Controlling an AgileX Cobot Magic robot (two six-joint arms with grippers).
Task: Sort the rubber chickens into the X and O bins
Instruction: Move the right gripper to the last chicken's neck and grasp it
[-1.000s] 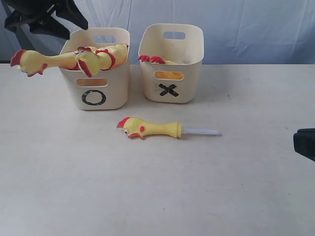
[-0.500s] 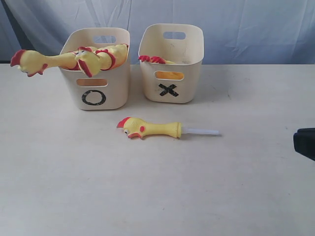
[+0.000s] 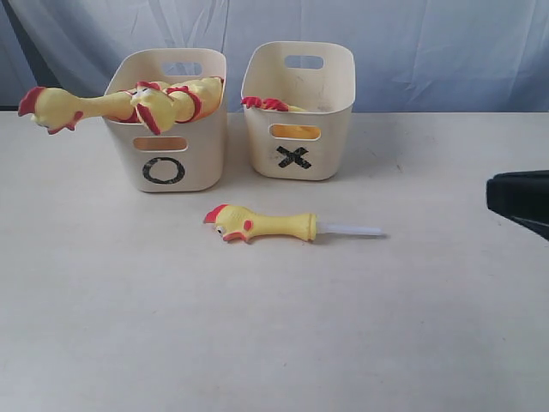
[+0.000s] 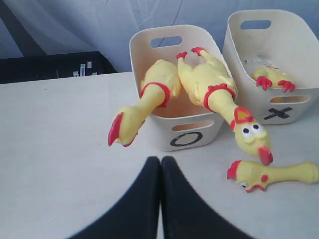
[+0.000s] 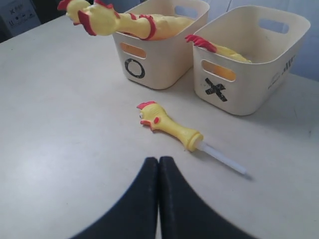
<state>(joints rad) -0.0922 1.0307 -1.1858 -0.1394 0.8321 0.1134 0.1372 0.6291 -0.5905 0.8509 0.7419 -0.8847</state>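
While two long chickens [image 3: 94, 106] drape over O bin [image 3: 171, 176], third chicken [image 3: 264, 104], seemingly shorter, in X bin [image 3: 330, 142], last chicken [image 3: 262, 225] lies unsorted on worktop [image 3: 257, 335]. Pressed together, empty: left claw [image 4: 160, 169], right claw [image 5: 158, 169].

the exterior view looks from the front, raised, down across the surface [image 3: 257, 343] toward the o bin [image 3: 167, 129] and x bin [image 3: 298, 112]. both wrist views sit lower and nearer, sharing those bins and the loose chicken [image 3: 262, 225].
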